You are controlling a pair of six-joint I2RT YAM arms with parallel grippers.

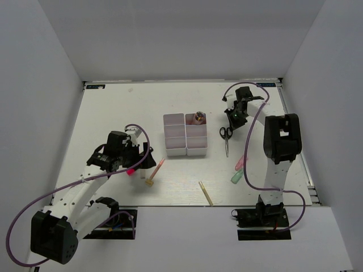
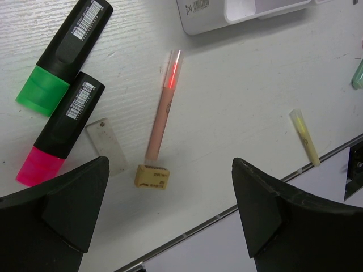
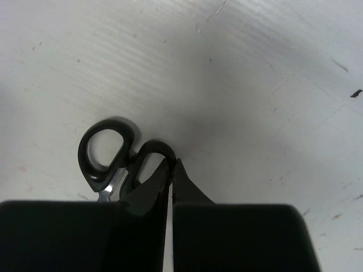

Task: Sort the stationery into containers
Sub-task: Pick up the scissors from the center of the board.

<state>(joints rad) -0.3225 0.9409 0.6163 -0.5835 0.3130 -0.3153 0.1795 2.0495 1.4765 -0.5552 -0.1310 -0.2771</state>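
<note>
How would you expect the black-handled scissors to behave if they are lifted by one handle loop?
The black-handled scissors look rigid, so they probably will not flex. Held by one loop, the long blades would likely hang down and may pivot open. Lying flat on the table, they should slide rather than roll if pushed.

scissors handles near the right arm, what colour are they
Black, both loops of the black-handled metal scissors; clearest in the right wrist view.
</note>
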